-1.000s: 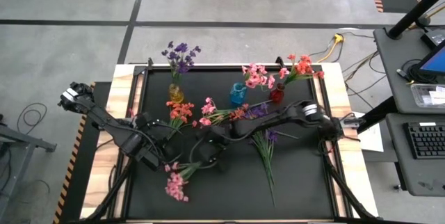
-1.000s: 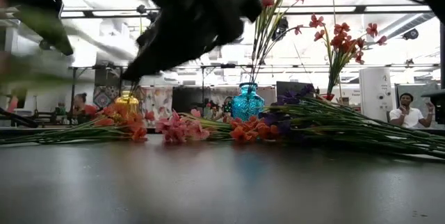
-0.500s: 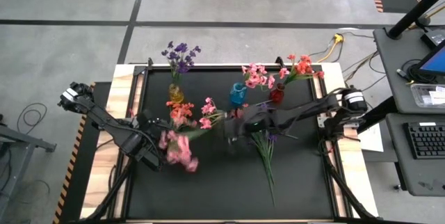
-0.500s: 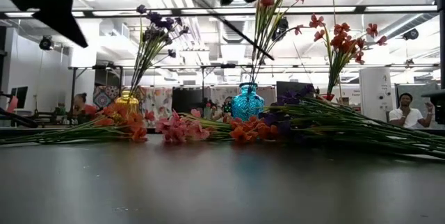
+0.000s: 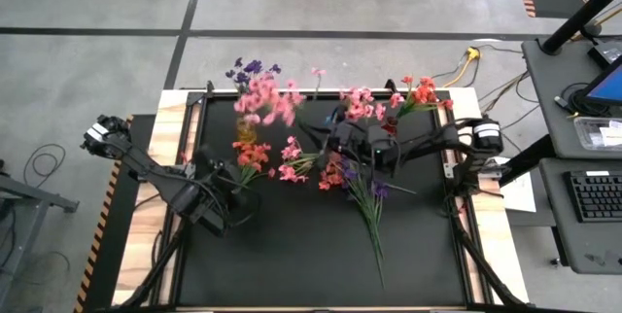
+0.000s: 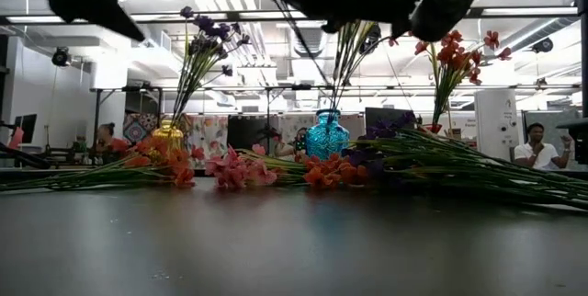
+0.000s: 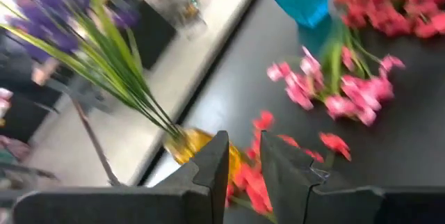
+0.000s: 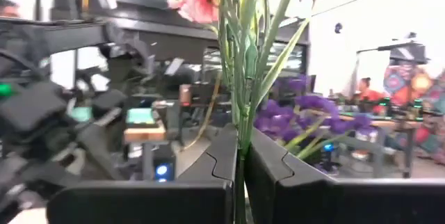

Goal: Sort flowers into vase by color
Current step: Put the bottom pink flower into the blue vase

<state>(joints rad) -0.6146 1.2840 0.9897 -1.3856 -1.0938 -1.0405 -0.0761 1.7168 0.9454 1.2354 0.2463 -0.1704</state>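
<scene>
**Right claw lifts pink sprig over vases**

Left claw (image 5: 216,218) hangs low at the table's (image 5: 292,264) left, fingers narrowly parted, empty. Right claw (image 8: 240,161) pinches the pink flowers (image 5: 264,99) by the stems, raised to clear the blue vase (image 6: 327,134); loose sprigs (image 5: 369,196) remain.

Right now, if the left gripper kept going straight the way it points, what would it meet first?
Probably the yellow vase holding purple flowers; it sits just beyond the left gripper. Loose red flowers lie close beside, so depth is uncertain.
</scene>
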